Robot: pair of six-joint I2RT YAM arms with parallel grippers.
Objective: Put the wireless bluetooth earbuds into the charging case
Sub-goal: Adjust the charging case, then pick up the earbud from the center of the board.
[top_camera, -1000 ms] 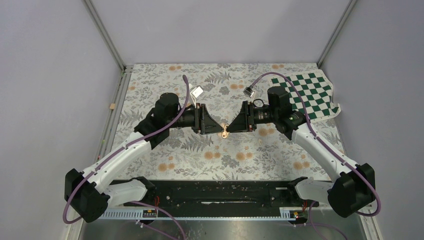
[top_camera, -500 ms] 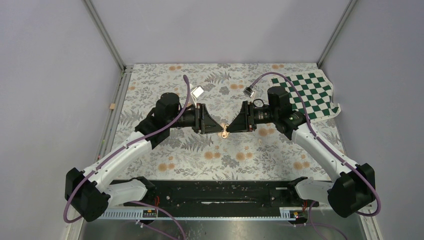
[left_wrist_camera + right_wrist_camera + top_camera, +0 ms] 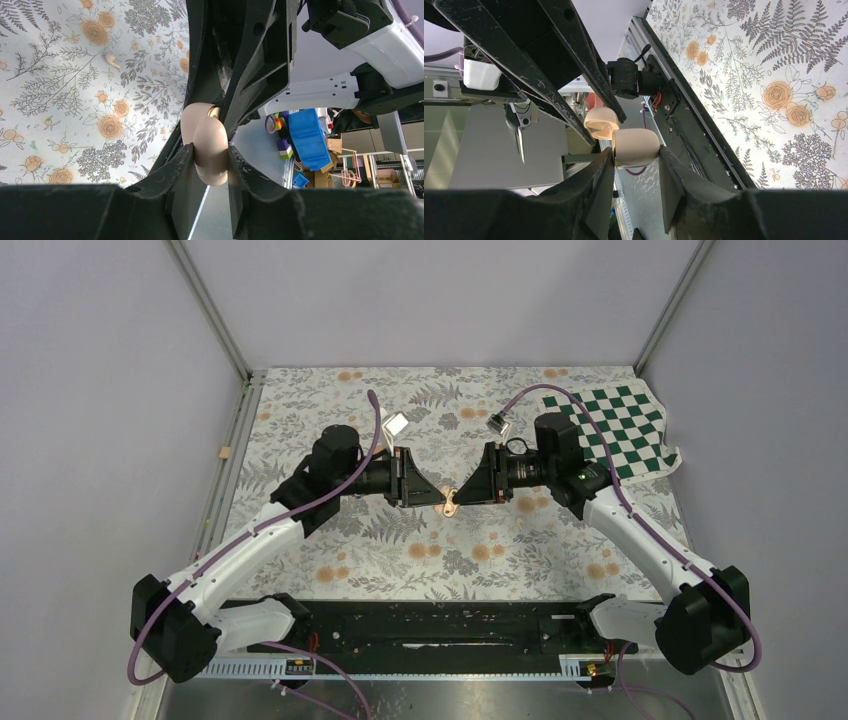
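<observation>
From above, the two arms meet over the middle of the flower-patterned desk (image 3: 400, 560). The left end effector (image 3: 438, 498) and the right end effector (image 3: 461, 495) point at each other, tips almost touching, with the small peach charging case (image 3: 450, 505) caught between them above the desk. A green-and-white checkered cloth (image 3: 612, 430) lies at the far right corner, partly behind the right arm and its cable.

In the left wrist view, the left end effector (image 3: 210, 156) is narrowed onto one rounded half of the charging case (image 3: 212, 137); both fingers press its sides. The other half sits just behind it, joined by a gold hinge (image 3: 214, 111), among the black fingers of the other arm. One earbud (image 3: 112, 60) lies loose on the desk (image 3: 60, 100), well away from the case.

In the right wrist view, the right end effector (image 3: 636, 159) is clamped on the case's body (image 3: 636, 146). The lid (image 3: 600, 121) stands swung open beside it, at the tips of the left arm's fingers (image 3: 589, 107). Whether anything sits inside the case cannot be made out.
</observation>
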